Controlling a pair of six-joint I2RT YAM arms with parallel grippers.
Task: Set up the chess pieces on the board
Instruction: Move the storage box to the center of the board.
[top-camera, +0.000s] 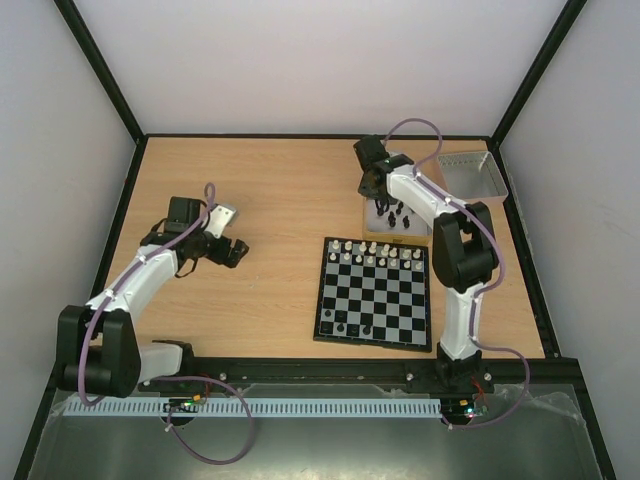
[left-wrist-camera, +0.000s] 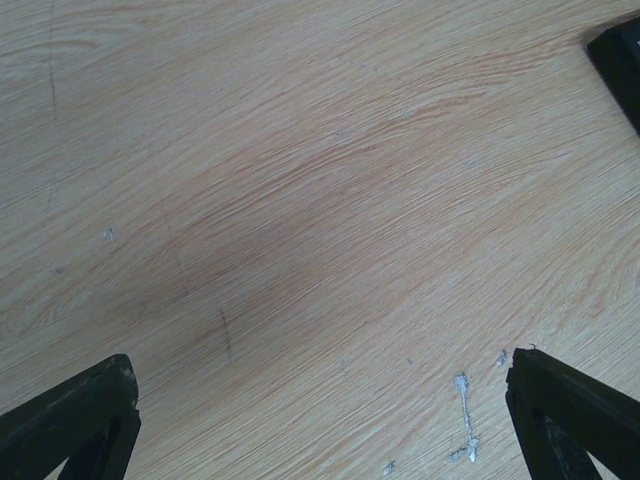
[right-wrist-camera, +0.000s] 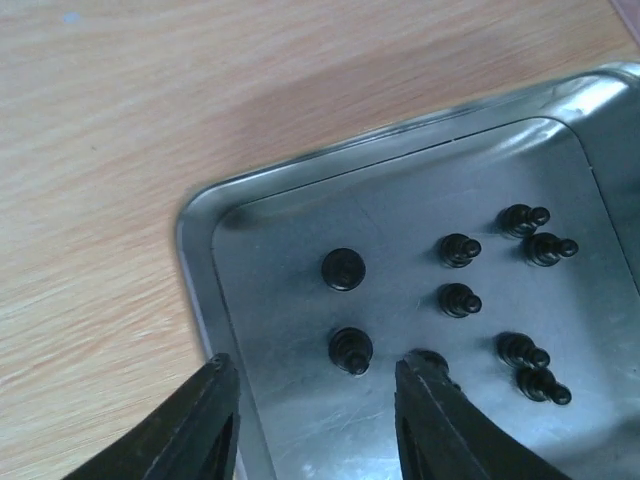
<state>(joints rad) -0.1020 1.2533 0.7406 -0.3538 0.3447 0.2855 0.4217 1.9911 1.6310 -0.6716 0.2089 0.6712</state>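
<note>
Black and silvery-white squares make up the small chessboard (top-camera: 375, 300) lying on the wooden tabletop (left-wrist-camera: 300, 200). We see tiny white chess pieces (top-camera: 375, 250) lined up along the board's far edge and a few black chess pieces (top-camera: 345, 326) by its near left corner. Just past the board's far edge sits a silver-rimmed metal tin (right-wrist-camera: 290, 210) with more black pieces (right-wrist-camera: 460, 300) in it. Our right pincer (right-wrist-camera: 318, 365) hangs over that tin, fingers half apart, gripping nothing. Our left pincer (left-wrist-camera: 320, 360) is spread wide and released over bare wood, well to the board's left.
</note>
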